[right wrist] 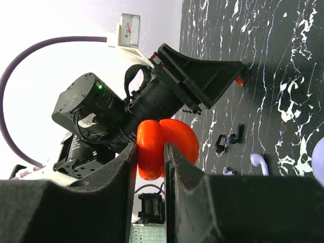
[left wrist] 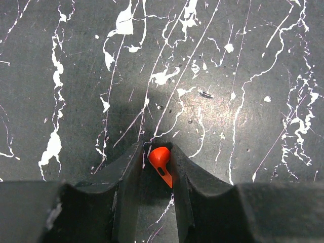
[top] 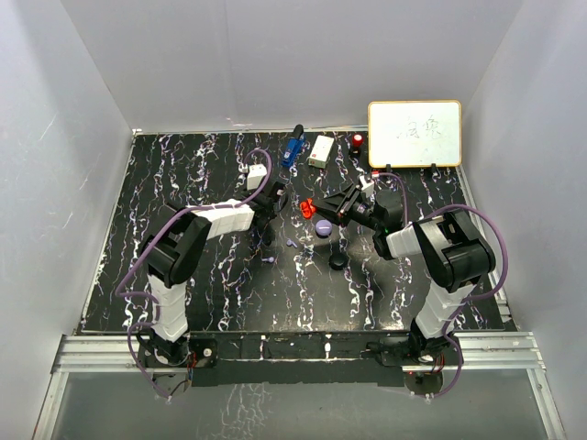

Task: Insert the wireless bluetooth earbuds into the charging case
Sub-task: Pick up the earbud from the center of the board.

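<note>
Black marbled table [top: 229,293] spreads beneath us. Our right gripper [right wrist: 150,147] is clamped on the red charging case [right wrist: 174,139]. Our left gripper [left wrist: 156,148] stands narrow astride the red earbud [left wrist: 161,163], which lies on the table; we cannot tell whether it pinches. We should squeeze gently and centred, lift straight, then align the stem with the socket.

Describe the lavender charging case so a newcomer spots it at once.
On the black, white-veined table, look at its middle. The lavender case is a small round puck lying flat there. It is the only pale purple case: the black case lies closer to the table's near edge, and the red case is clamped in the right tool.
</note>
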